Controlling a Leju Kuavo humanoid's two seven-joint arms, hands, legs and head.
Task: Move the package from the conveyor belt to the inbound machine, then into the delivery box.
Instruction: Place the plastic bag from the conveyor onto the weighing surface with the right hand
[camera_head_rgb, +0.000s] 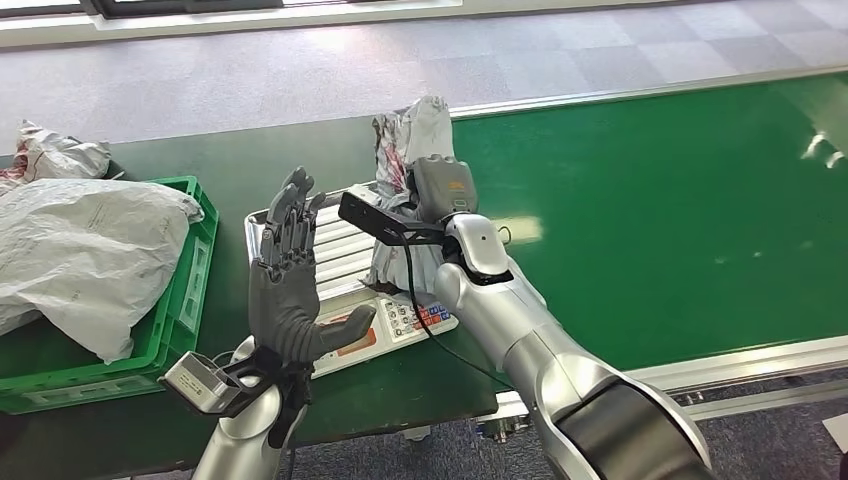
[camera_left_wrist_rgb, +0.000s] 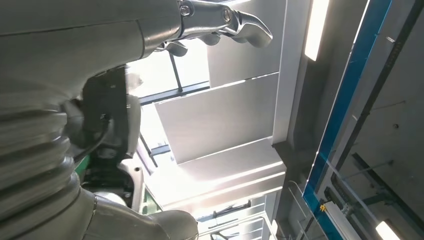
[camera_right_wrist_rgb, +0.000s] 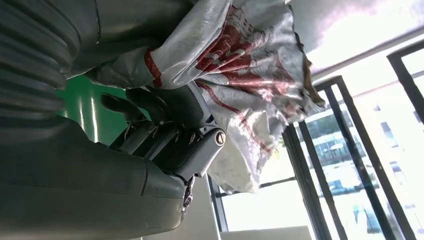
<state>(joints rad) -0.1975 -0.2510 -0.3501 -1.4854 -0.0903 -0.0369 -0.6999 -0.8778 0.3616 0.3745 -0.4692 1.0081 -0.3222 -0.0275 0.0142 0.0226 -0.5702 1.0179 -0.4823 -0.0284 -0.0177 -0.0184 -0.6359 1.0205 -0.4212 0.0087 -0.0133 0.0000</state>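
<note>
Above the inbound machine (camera_head_rgb: 340, 262), the right hand (camera_head_rgb: 425, 190) grips the package (camera_head_rgb: 412, 135); the left hand (camera_head_rgb: 290, 270) is spread.

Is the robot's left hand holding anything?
No, the left hand is raised with fingers spread and nothing in it, while the right hand grips the package.

We are seeing grey carpet tiles (camera_head_rgb: 300, 70) running across the upper frame, with daylight glaring through tall windows (camera_right_wrist_rgb: 350, 150).
</note>
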